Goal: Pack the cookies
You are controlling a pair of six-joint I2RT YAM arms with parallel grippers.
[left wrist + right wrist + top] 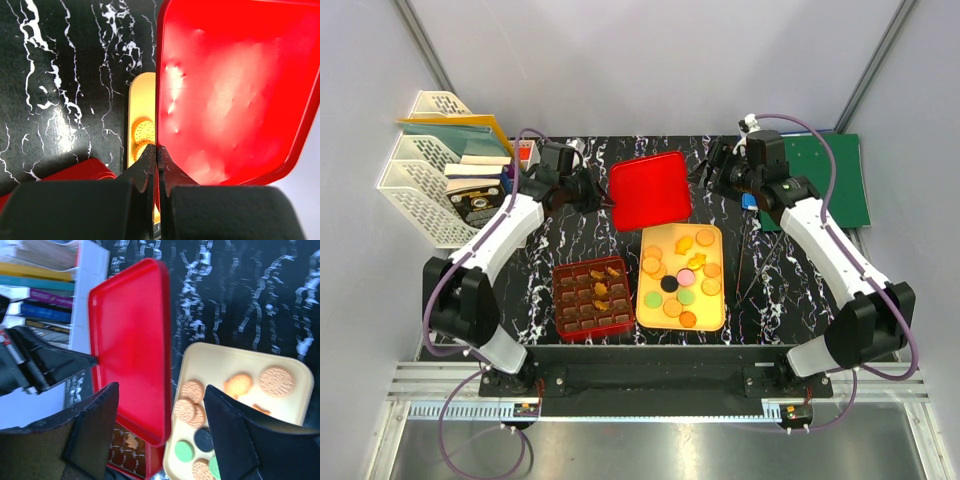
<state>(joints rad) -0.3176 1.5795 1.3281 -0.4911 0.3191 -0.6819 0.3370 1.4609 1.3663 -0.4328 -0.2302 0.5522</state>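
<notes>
Several cookies (682, 280), mostly orange with a few green, pink and black, lie on the yellow tray (660, 234). A few more sit in cells of the red grid box (558, 300). My left gripper (609, 203) is shut on the left edge of the red lid (650, 190) and holds it tilted above the table behind the tray. In the left wrist view the fingertips (150, 159) pinch the lid (235, 95). My right gripper (713, 170) is open and empty, to the right of the lid. Its view shows the lid (132, 345), cookies (192, 400) and the tray (235, 365).
White file racks (425, 180) with books and folders stand at the back left. A green mat (845, 180) lies at the back right, with a small blue object (748, 200) near it. The red box corner (75, 172) lies just below the left gripper.
</notes>
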